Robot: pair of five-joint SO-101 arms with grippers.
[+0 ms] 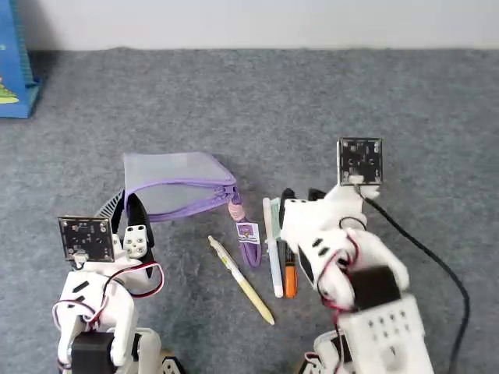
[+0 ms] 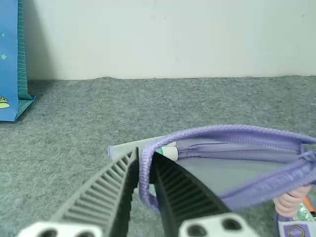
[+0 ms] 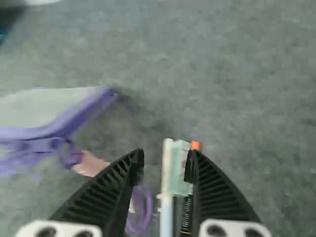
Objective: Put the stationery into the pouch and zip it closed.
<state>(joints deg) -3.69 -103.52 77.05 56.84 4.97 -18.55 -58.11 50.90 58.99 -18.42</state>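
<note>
Pouch [image 1: 175, 183], one, purple, is lying open-mouthed on the grey bench [image 1: 366, 93]. Left claw [image 2: 144, 160] is pinching the pouch's zipper rim, fingers nearly together on it. Three pens are lying on the bench outside the pouch: yellow pen [image 1: 242, 282], white pen [image 1: 273, 257] and orange marker [image 1: 289, 279], the last two touching side by side. Right claw [image 3: 164, 155] is moving partly spread above the bench, not squeezing anything. One purple strap [image 1: 249, 248] is lying just by the zipper end.

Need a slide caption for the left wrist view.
Left pincer pinching the rim of the open purple pouch, which lies on the grey carpet.
</note>
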